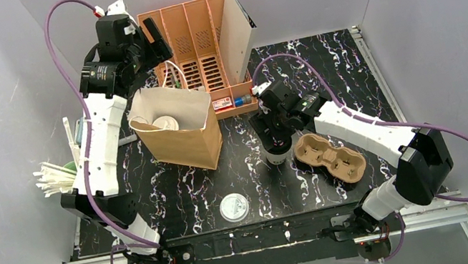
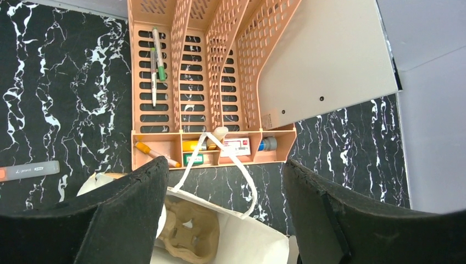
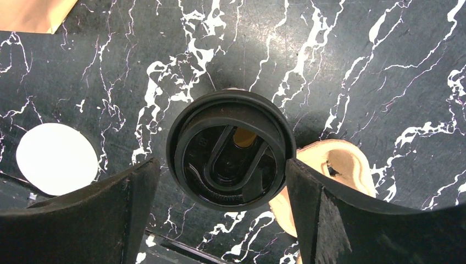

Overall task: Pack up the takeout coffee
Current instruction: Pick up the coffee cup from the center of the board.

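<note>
As staged for pickup: right gripper (image 3: pixel 220 168) wide open astride black-lidded small white paper cup (image 3: pixel 231 151), ungripped; left gripper (image 2: pixel 225 165) open, empty, over brown paper bag (image 1: pixel 182 145).

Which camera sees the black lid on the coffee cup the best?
The right wrist camera. It looks straight down on the black lid, whole and close, between the fingers of the right gripper. The top camera shows the white cup under that gripper; the lid is partly hidden. The left wrist camera misses it.
</note>
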